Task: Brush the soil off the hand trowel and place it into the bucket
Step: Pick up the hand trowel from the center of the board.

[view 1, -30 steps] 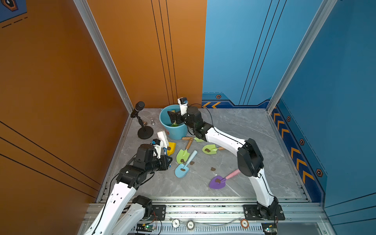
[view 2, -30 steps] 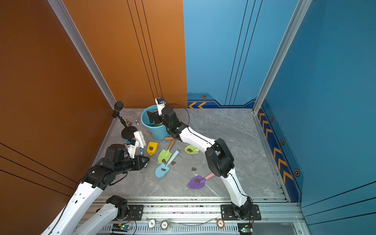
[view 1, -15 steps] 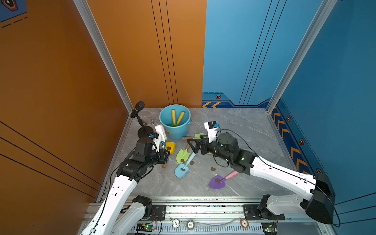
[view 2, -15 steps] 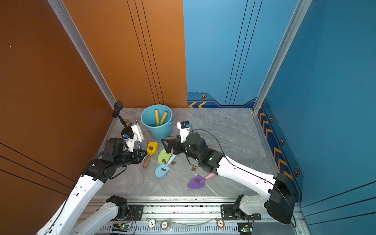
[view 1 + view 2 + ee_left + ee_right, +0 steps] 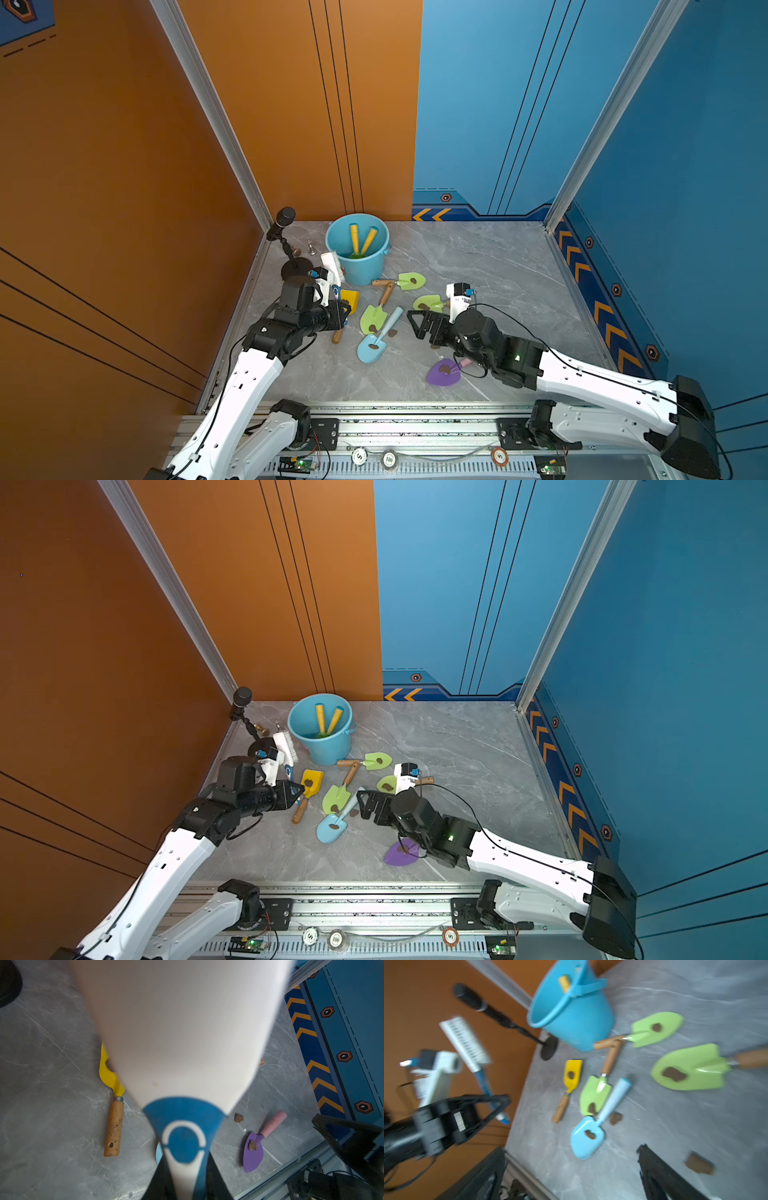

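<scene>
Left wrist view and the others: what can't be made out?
- Left wrist view: the brush fills the middle, hiding most of the blade of the yellow trowel.
- Both top views: the bucket wall hides most of the blades of the two trowels inside.
- Right wrist view: motion blur smears the soil lumps' outlines.

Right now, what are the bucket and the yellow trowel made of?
The bucket looks like smooth moulded plastic, evenly light blue with a slight sheen. The trowel handle looks like wood: brown, matte, stained. Its blade is glossy yellow, probably painted metal.
</scene>
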### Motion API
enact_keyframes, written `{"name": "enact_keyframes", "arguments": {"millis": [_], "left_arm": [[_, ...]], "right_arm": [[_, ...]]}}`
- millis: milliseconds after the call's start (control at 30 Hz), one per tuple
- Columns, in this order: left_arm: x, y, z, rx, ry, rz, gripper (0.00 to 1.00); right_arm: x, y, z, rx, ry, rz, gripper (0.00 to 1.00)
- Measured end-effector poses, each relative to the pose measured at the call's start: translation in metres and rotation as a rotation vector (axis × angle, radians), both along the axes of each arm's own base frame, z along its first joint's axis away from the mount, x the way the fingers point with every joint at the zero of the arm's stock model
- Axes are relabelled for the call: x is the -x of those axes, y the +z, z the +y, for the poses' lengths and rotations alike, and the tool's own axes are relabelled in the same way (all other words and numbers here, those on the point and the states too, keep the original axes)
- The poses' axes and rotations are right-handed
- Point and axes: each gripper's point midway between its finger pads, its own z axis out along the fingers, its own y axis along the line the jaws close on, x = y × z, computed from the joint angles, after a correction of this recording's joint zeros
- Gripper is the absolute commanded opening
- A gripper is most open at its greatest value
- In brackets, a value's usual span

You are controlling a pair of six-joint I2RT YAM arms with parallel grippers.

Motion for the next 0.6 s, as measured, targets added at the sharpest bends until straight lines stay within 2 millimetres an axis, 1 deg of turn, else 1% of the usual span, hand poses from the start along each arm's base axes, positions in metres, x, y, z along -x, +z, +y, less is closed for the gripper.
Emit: {"name": "enact_keyframes", "arguments": {"millis": [67,100,133,200,333,433,533,600], "left_arm": [[0.002,0.002,-0.011,0.005,-0.046,0.0,0.0],[0.003,0.004,-0.019,0.008,-0.085,0.001,0.0],[0.005,0.005,-0.03,0.015,-0.133,0.005,0.0],[0.012,0.006,-0.055,0.018,-0.242,0.013,0.0],[0.033,0.001,-0.11,-0.024,-0.504,0.027,0.0],[0.043,-0.002,-0.142,-0.058,-0.655,0.019,0.0],[0.044,-0.009,-0.157,-0.084,-0.734,0.018,0.0],[0.044,-0.018,-0.159,-0.106,-0.757,0.028,0.0]], "right_arm": [[-0.007,-0.025,-0.027,0.108,-0.104,0.077,0.98],[-0.007,-0.037,-0.041,0.157,-0.15,0.113,0.97],[-0.004,-0.046,-0.056,0.199,-0.188,0.151,0.94],[0.0,-0.058,-0.077,0.229,-0.245,0.198,0.9],[0.016,-0.078,-0.127,0.22,-0.371,0.25,0.84],[0.023,-0.093,-0.16,0.216,-0.457,0.288,0.82],[0.025,-0.107,-0.183,0.216,-0.532,0.321,0.81],[0.027,-0.114,-0.188,0.217,-0.545,0.34,0.8]]}}
